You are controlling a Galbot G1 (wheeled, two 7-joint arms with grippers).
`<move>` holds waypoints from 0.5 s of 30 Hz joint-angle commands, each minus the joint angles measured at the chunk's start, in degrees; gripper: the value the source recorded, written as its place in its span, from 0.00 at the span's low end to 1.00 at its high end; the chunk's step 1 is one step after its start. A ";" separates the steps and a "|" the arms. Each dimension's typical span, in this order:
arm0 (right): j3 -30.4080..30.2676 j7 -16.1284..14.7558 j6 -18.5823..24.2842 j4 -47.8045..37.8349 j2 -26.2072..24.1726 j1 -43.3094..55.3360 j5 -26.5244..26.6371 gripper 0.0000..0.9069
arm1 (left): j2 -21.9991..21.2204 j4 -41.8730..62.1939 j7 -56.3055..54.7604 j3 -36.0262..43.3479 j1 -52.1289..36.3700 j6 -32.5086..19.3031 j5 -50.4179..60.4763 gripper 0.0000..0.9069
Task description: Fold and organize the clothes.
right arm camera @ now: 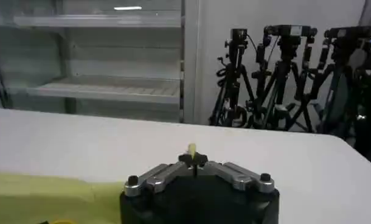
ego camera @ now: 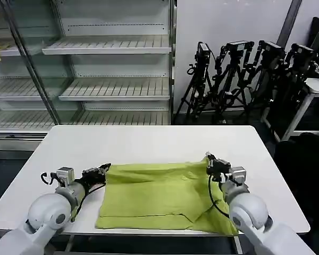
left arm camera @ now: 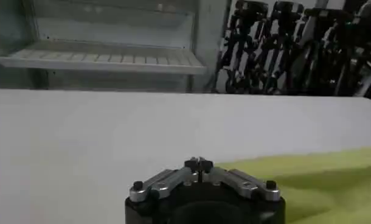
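Head view: the lime T-shirt (ego camera: 159,194) lies on the near half of the white table (ego camera: 149,141); shelves (ego camera: 109,69) and tripods (ego camera: 244,74) stand beyond. Left wrist view: left gripper (left arm camera: 198,163) pinched closed at the shirt's far-left corner. Right wrist view: right gripper (right arm camera: 192,159) clamps a sliver of shirt fabric.

T-shirt (ego camera: 159,194) on table (ego camera: 149,143), tripods (ego camera: 244,74) behind

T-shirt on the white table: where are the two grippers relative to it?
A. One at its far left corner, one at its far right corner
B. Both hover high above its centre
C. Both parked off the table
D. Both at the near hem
A: the left gripper and the right gripper sit shut at the far corners of the T-shirt, a sliver of yellow-green cloth between the right one's fingertips.
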 commanded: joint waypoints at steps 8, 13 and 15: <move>8.18 -0.24 -0.68 10.21 -0.83 -18.83 -2.71 0.00 | 0.75 -8.99 1.72 -4.13 13.77 -0.06 6.28 0.03; 9.05 0.19 -1.26 10.56 -0.15 -20.72 -2.71 0.00 | 1.13 -8.50 1.99 -4.01 13.95 -0.01 6.98 0.03; 8.95 0.48 -1.76 10.35 0.16 -20.88 -2.71 0.00 | 1.25 -8.21 2.09 -3.95 14.06 -0.01 7.19 0.03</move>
